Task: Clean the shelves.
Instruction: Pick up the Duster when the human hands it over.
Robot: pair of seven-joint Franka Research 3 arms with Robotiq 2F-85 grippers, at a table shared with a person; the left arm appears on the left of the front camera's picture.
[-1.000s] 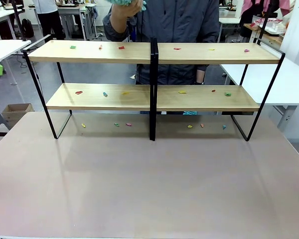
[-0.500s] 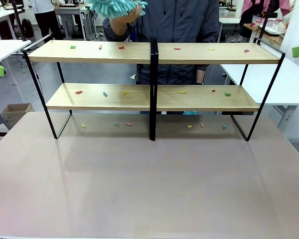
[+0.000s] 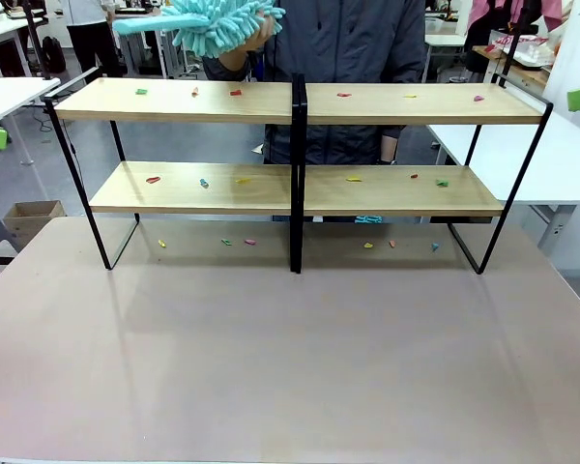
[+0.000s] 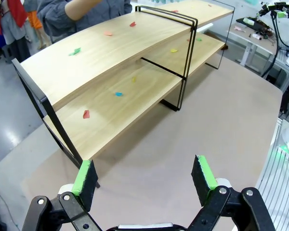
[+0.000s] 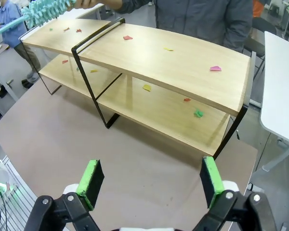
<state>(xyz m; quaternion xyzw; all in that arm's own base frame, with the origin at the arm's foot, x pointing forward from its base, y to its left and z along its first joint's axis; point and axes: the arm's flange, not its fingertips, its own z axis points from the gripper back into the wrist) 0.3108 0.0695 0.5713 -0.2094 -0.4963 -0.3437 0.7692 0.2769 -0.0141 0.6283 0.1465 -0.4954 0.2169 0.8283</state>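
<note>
Left claw (image 4: 143,171): our green pads stand wide apart with nothing between them, hovering over the near bench (image 3: 290,367). We judge it is kept back so the person has the rack to themselves.
Right claw (image 5: 151,172): spread wide and empty in the same way, above the bench and well short of the rack.
Bench: bare on our side. Farther in, under the rack, a few coloured scraps (image 3: 226,242) lie on it.
Shelves (image 3: 174,101): standing upright across the far part of the bench. Two long wooden boards sit in a thin black frame, and a central black upright splits each board.
Coloured scraps: small red, green, yellow and blue bits lie scattered along both boards. We take these for the dirt to be swept off.
Duster (image 3: 217,21): a fluffy teal head held above our left half of the top board, not touching it.
Person's hand (image 3: 256,29): grips the duster from behind the rack. We read the raised hold as readiness for a sweep along the top board.
Progress: scraps lie on every level, so we judge the cleaning not yet begun.
</note>
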